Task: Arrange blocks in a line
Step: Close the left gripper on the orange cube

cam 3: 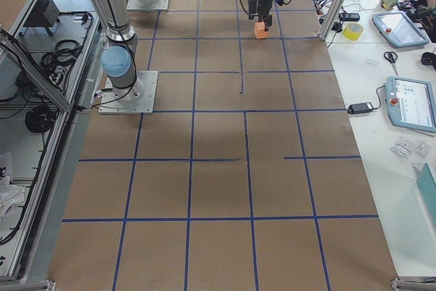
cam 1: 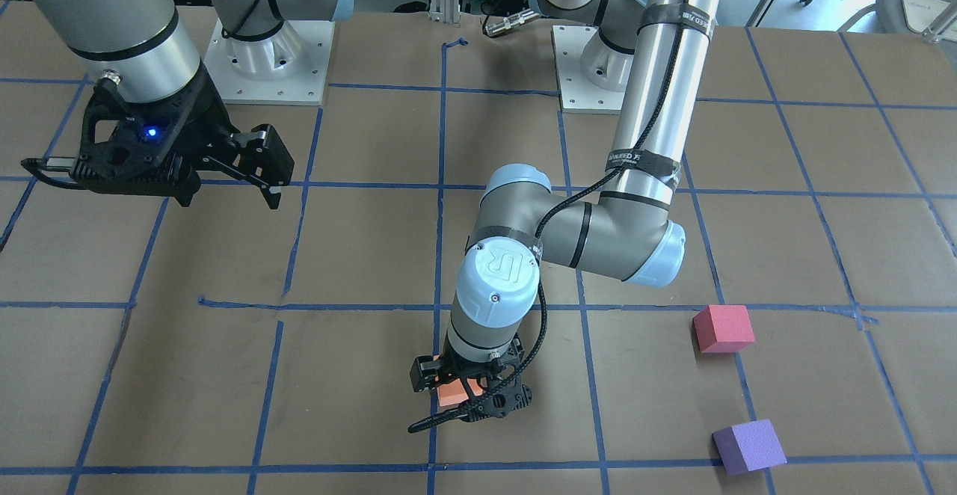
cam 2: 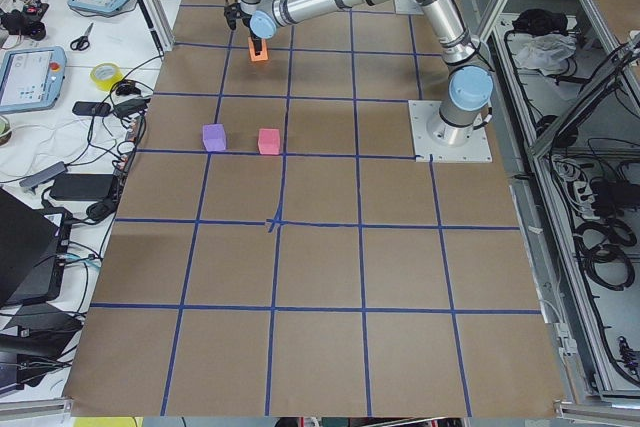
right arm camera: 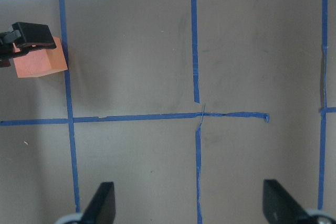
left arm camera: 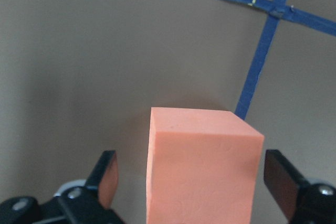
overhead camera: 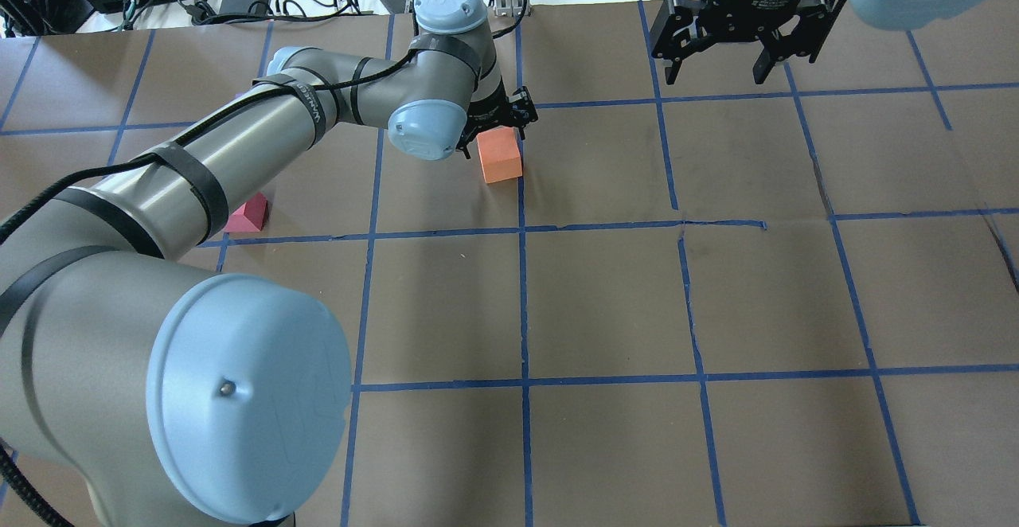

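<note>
Left wrist-mounted view: orange block (left arm camera: 202,166) sits flat and upright on the brown paper worktop (left arm camera: 79,51). Left gripper (left arm camera: 194,179) is just above it, one finger on each side. Jaws released: a clear strip of paper shows between the block and one finger (left arm camera: 107,177). The other finger appears very close to the opposite face but does not touch it. The block's far corner meets a line of blue tape (left arm camera: 257,77).

Overhead exterior view: the orange block rests with one side along that tape line. It is in the half of the worktop toward the operators' edge, about midway between the two ends. Left arm (overhead camera: 239,129) reaches out across the worktop to it, wrist pointing straight down.

Exterior front-facing view: pinkish-red block (cam 1: 723,328) and purple block (cam 1: 748,446) lie toward the robot's left end, well apart from the orange one. Purple is nearer the operators' edge than pinkish-red. The two are near each other but not touching. Both lie flat on the paper, each turned slightly against the tape grid.

Right gripper (cam 1: 230,194) hangs high above the worktop toward the robot's right end, nearer the robot's edge, well apart from all three blocks. Jaws spread wide. Right wrist-mounted view shows only paper and tape between its fingers, with the orange block off toward an upper corner of that view.
</note>
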You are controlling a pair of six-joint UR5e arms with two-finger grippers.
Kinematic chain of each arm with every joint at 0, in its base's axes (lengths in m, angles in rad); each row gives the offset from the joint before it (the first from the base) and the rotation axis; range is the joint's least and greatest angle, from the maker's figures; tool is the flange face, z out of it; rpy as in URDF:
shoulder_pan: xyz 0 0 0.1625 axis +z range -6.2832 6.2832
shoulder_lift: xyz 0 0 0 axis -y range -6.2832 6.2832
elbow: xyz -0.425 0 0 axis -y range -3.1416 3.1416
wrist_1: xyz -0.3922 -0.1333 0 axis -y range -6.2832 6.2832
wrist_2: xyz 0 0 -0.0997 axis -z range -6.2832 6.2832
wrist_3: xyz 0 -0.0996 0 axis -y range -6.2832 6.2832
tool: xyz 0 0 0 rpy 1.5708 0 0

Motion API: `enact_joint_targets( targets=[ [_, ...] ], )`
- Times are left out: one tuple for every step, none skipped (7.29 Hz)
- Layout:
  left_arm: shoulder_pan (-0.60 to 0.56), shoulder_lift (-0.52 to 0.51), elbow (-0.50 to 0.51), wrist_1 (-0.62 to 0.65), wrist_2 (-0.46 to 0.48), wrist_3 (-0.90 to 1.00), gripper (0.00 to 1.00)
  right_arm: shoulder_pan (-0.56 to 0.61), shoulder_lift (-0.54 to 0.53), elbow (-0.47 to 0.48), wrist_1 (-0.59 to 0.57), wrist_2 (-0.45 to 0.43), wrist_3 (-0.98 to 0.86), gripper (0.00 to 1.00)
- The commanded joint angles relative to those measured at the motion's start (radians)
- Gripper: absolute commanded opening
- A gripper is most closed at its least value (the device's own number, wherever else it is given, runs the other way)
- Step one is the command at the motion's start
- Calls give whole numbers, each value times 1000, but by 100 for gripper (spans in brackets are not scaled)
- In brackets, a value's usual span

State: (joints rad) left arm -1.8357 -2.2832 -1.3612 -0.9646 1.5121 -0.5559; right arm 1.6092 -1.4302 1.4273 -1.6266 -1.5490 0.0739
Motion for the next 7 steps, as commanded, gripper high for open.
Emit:
enact_joint_targets(
  targets=[
    [-2,-19,2,4,-1,10,100,0,-1,2,1,0,0,100],
    [-2,-24,-1,3,11,24,91,1,-1,2,1,1,1,100],
    [-2,-22,-1,3,0,51,61,1,-1,4,1,1,0,100],
    [0,-22,-1,1,-4,50,35,1,-1,4,1,1,0,100],
    [0,2,-7,-12,-44,57,2,1,-1,4,1,1,1,100],
    [7,20,0,-54,-40,62,0,1,-1,4,1,3,1,100],
    [28,39,-9,-80,-40,97,0,1,-1,4,1,3,1,100]
  ],
)
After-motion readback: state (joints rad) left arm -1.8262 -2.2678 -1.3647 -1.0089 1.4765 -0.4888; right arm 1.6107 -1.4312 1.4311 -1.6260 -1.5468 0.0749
